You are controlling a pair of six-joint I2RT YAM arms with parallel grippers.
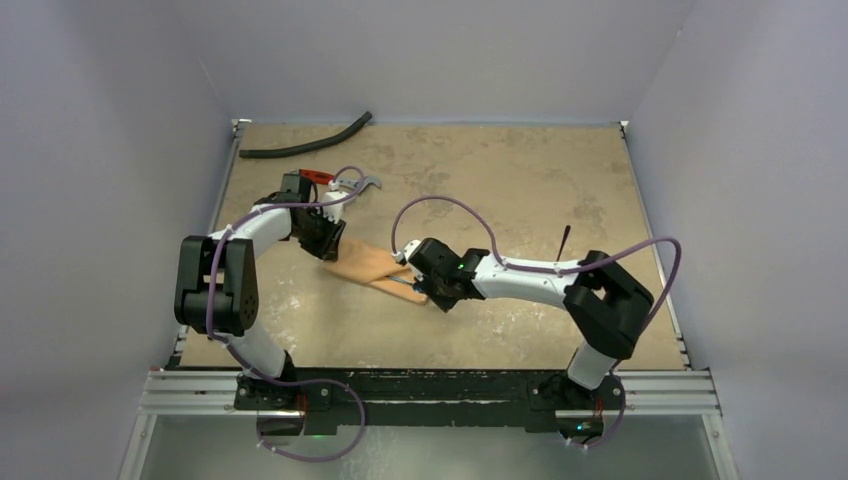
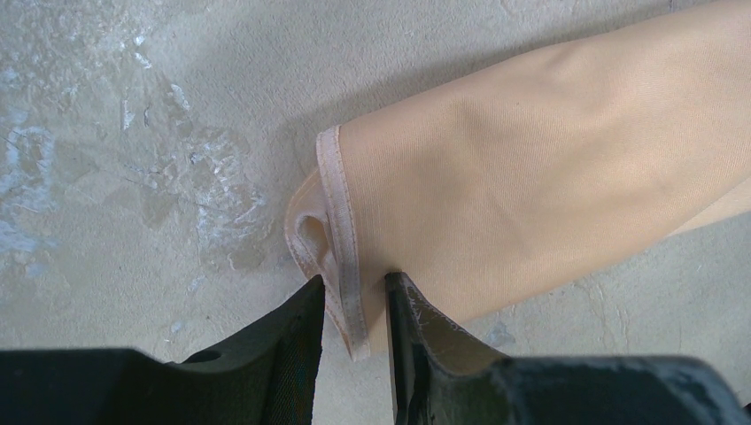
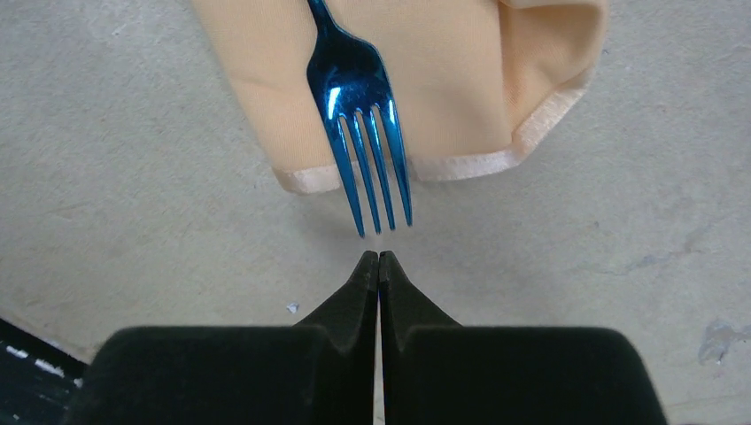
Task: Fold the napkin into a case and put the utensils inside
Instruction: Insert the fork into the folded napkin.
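The left end effector is open over the hemmed edge of the napkin. The right end effector is clenched empty, just short of the fork tines.

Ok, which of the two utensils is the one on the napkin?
The shiny blue fork: it lies on the peach napkin, tines past its hem. The dark spoon lies apart on the bare table, farther right.

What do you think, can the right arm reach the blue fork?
Probably yes. The right arm's shut fingers sit just short of the fork, only bare table between. They would need to open first.
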